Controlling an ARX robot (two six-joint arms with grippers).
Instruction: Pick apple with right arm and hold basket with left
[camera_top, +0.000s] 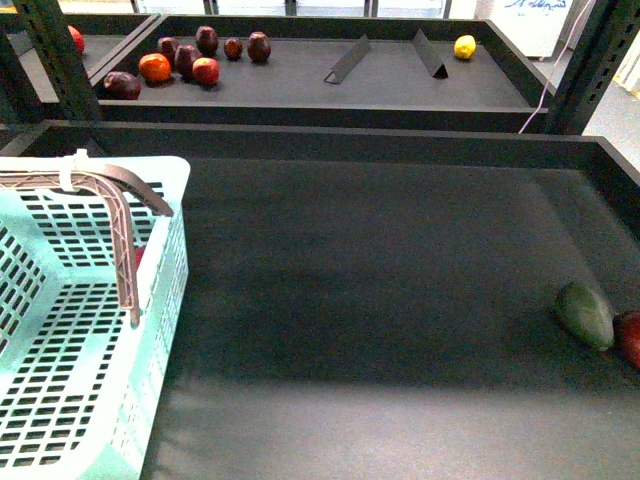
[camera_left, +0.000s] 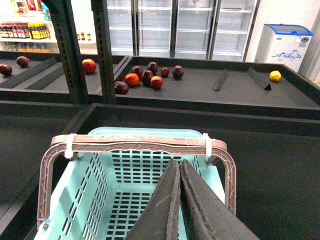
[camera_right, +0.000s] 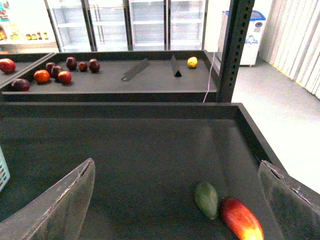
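In the front view, the basket (camera_top: 60, 340) is sitting at the left of the near dark tray (camera_top: 400, 300), its brown handle (camera_top: 120, 215) arching over the rim. A sliver of red is showing through the slotted wall beside the handle; what it is cannot be told. At the tray's far right, a green oval fruit (camera_top: 585, 314) is lying against a red fruit (camera_top: 630, 338) cut by the frame edge. The farther tray (camera_top: 300, 85) is holding a cluster of dark red fruits (camera_top: 190, 60), two dividers and a yellow fruit (camera_top: 465, 46).

In the left wrist view, the left gripper (camera_left: 179, 200) is hovering over the basket, fingers pressed together, gripping nothing. The visible basket floor is showing only slots.

In the right wrist view, the right gripper (camera_right: 175, 200) is hanging with fingers spread wide. Between them, the green fruit is touching the apple (camera_right: 241, 219), red with a yellow patch, near the tray's right wall.
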